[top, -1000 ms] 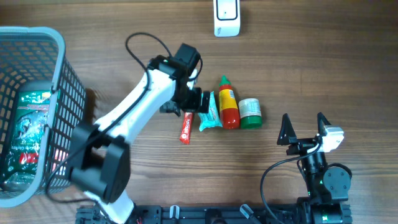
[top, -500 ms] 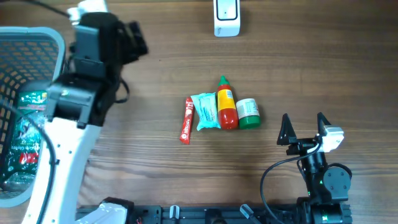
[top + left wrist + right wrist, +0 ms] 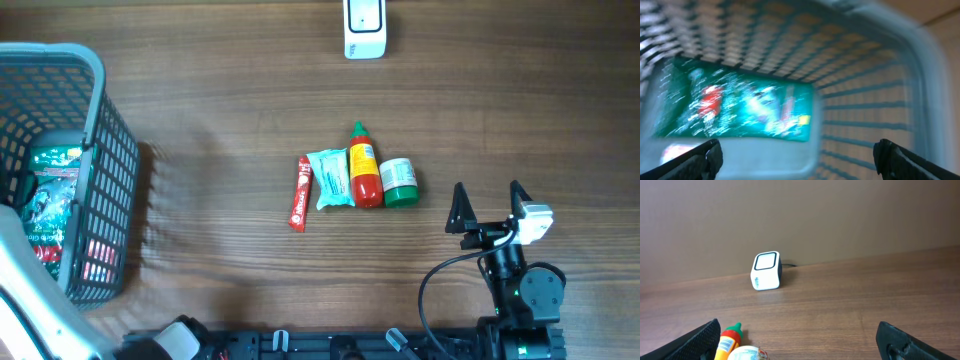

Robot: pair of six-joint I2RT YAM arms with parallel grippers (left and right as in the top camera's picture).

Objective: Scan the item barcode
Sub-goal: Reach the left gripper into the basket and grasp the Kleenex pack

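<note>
The left claw [image 3: 797, 159] hangs spread wide and empty over a grey basket [image 3: 97, 120] at the left end of the table [image 3: 230, 90], with a green packet [image 3: 48, 195] lying inside. The right claw [image 3: 487, 195], also spread and empty, sits near a row of red sachet [image 3: 299, 195], teal packet [image 3: 332, 178], sauce bottle [image 3: 366, 172] and green-lidded jar [image 3: 401, 183]. A white barcode scanner [image 3: 364, 25] stands at the far edge.
</note>
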